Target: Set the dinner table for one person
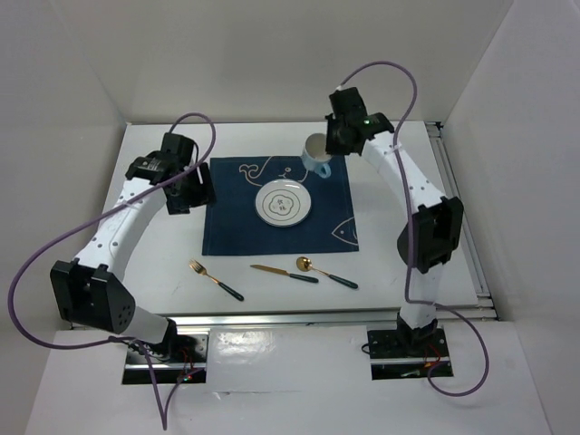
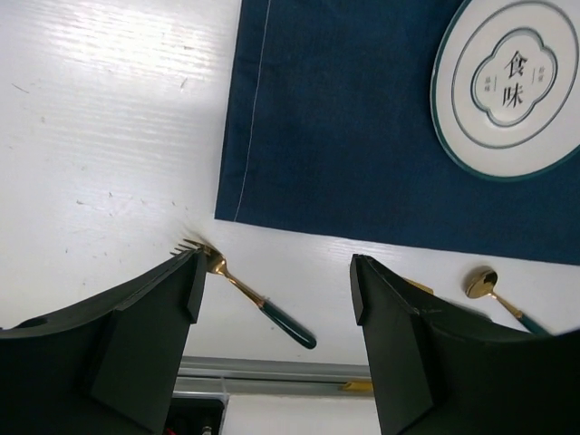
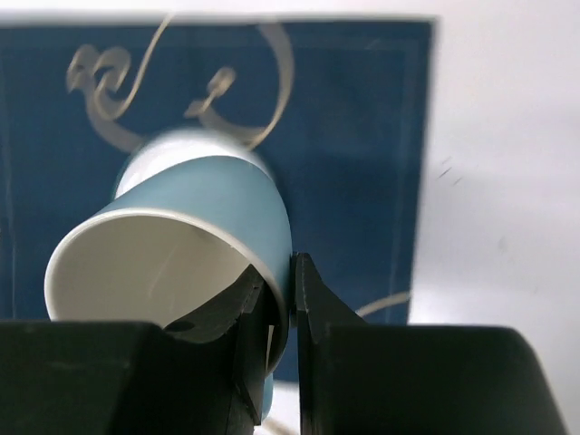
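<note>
From above, the large matte-white dinner table (image 1: 263, 140) carries a navy whale-print cloth placemat (image 1: 236, 217) with a round white green-rimmed plate (image 1: 282, 203) on it. A gold fork with a dark green handle (image 1: 216, 280), a matching knife (image 1: 284, 273) and a matching spoon (image 1: 326, 273) lie on bare tabletop just before the mat. In the left wrist view the left gripper (image 2: 272, 272) has its jaws spread wide around nothing, with the fork visible on the table beyond them. In the right wrist view the right gripper (image 3: 292, 290) pinches the rim wall of a tilted light blue mug with a white inside (image 3: 199, 236), over the mat's far right corner
</note>
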Controlling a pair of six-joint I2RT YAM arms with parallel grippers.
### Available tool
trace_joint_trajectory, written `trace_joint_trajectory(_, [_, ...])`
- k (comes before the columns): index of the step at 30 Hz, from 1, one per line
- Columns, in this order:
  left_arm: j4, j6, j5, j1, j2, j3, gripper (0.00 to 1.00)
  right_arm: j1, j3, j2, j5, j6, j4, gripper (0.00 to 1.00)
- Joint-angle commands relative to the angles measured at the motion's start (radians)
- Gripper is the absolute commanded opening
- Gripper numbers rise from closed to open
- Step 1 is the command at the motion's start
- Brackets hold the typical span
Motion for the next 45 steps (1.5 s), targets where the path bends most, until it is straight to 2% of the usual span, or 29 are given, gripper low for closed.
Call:
trace_joint_trajectory(1, [-0.002, -0.068, -0.012, -0.045, -0.055, -0.033, 0.82, -0.088, 0.141, 0.127, -0.010, 0.051, -0.039, 0.00])
trace_joint_trajectory(6, [-0.002, -0.121, -0.024, -0.079, -0.086, -0.111, 0.82, -0.165, 0.365, 0.307, -0.010, 0.060, -0.080, 0.00])
trace_joint_trajectory(9, [-0.002, -0.154, -0.024, -0.098, -0.113, -0.165, 0.83, -0.189, 0.411, 0.379, -0.019, 0.060, -0.081, 0.00])
trace_joint_trajectory(20, [0.007, -0.266, -0.015, -0.199, -0.211, -0.381, 0.84, -0.198, 0.382, 0.466, -0.033, 0.071, -0.022, 0.00])
trace_joint_trajectory(21, [0.007, -0.279, -0.015, -0.199, -0.222, -0.398, 0.89, -0.198, 0.382, 0.476, -0.033, 0.071, -0.013, 0.00])
trace_joint_trajectory(24, [0.019, -0.308, 0.017, -0.223, -0.231, -0.475, 0.95, -0.198, 0.382, 0.486, -0.024, 0.071, -0.013, 0.00])
trace_joint_trajectory(25, [0.028, -0.317, 0.017, -0.224, -0.241, -0.492, 0.95, -0.198, 0.373, 0.486, -0.024, 0.071, -0.002, 0.03])
trace_joint_trajectory(26, [0.029, -0.326, 0.017, -0.233, -0.241, -0.518, 0.96, -0.198, 0.373, 0.486, -0.024, 0.080, -0.002, 0.13])
trace_joint_trajectory(28, [0.039, -0.339, 0.017, -0.242, -0.241, -0.538, 0.98, -0.198, 0.373, 0.496, -0.048, 0.080, -0.002, 0.21])
trace_joint_trajectory(32, [0.039, -0.359, 0.027, -0.263, -0.231, -0.560, 0.99, -0.198, 0.373, 0.483, -0.067, 0.080, 0.007, 0.58])
trace_joint_trajectory(33, [0.039, -0.369, 0.027, -0.263, -0.231, -0.570, 0.99, -0.198, 0.373, 0.483, -0.079, 0.080, 0.007, 0.75])
trace_joint_trajectory(37, [0.064, -0.411, 0.039, -0.282, -0.210, -0.593, 0.99, -0.198, 0.373, 0.421, -0.079, 0.071, 0.016, 0.96])
trace_joint_trajectory(39, [0.094, -0.437, 0.048, -0.294, -0.195, -0.604, 0.98, -0.198, 0.373, 0.399, -0.079, 0.062, 0.025, 1.00])
trace_joint_trajectory(43, [0.133, -0.512, 0.048, -0.312, -0.164, -0.639, 0.94, -0.198, 0.373, 0.345, -0.079, 0.053, 0.025, 1.00])
trace_joint_trajectory(44, [0.144, -0.524, 0.048, -0.313, -0.152, -0.639, 0.87, -0.208, 0.364, 0.324, -0.088, 0.052, 0.025, 1.00])
trace_joint_trajectory(45, [0.153, -0.539, 0.048, -0.313, -0.139, -0.662, 0.87, -0.208, 0.364, 0.313, -0.088, 0.052, 0.025, 1.00])
